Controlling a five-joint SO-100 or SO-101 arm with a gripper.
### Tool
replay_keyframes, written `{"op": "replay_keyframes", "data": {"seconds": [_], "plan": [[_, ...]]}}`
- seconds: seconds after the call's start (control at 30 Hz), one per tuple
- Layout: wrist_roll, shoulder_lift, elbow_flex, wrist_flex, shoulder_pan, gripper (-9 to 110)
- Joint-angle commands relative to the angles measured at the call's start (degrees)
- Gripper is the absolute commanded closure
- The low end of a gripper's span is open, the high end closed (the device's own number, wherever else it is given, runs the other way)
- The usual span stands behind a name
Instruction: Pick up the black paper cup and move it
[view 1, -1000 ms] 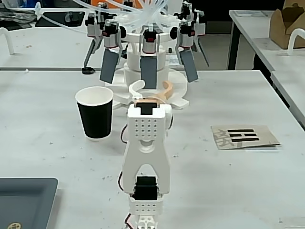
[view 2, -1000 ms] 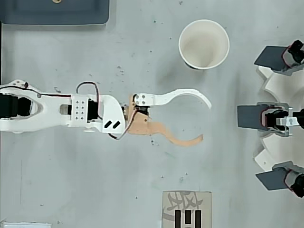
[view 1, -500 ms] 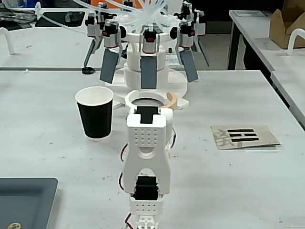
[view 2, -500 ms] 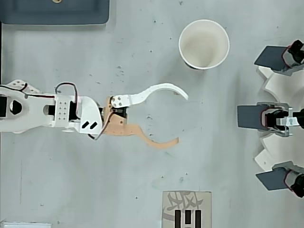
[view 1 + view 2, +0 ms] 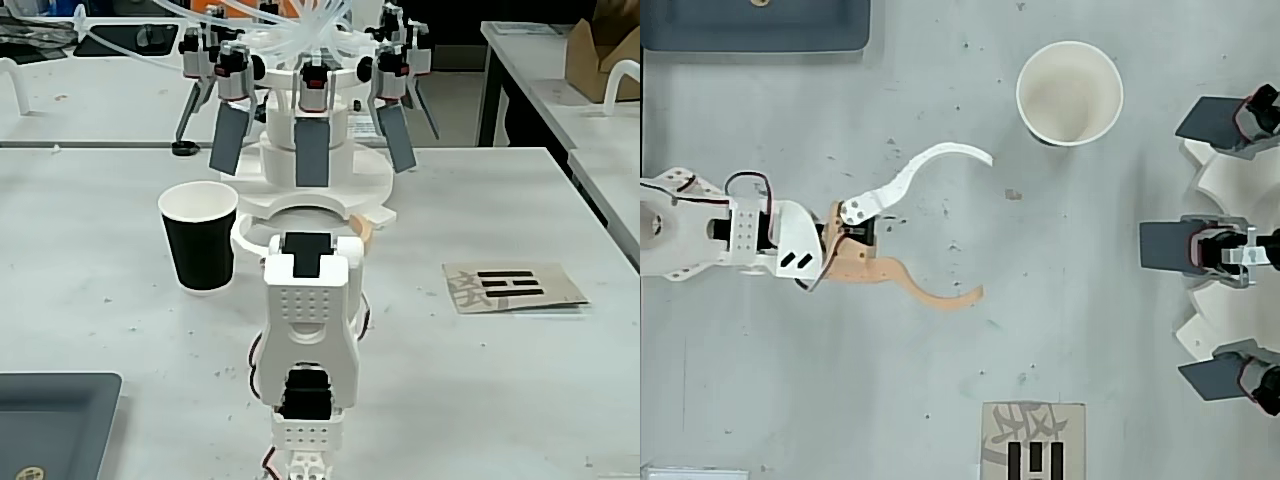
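Looking from above, the arm (image 5: 710,225) comes in from the left. Its gripper (image 5: 985,225) is wide open, with one white finger (image 5: 930,165) and one tan finger (image 5: 930,290), holding nothing. The cup (image 5: 1070,92) stands upright on the table (image 5: 1090,300), farther right, not touching it. Grey paddles (image 5: 1170,245) sit at the far right.

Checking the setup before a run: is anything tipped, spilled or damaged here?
Nothing stands out. The black paper cup stands upright and looks empty, with nothing spilled around it. The gripper is open and clear of the cup. The table only shows small dark specks.
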Motion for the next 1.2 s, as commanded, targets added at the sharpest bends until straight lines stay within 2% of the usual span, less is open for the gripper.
{"op": "replay_keyframes", "data": {"seconds": [0.0, 0.63, 1.17], "plan": [[0.26, 2.55, 1.23, -1.67, 0.09, 60], [-1.85, 1.67, 4.13, -2.64, -8.0, 52], [-2.02, -14.85, -14.77, -2.2, -12.39, 48]]}}
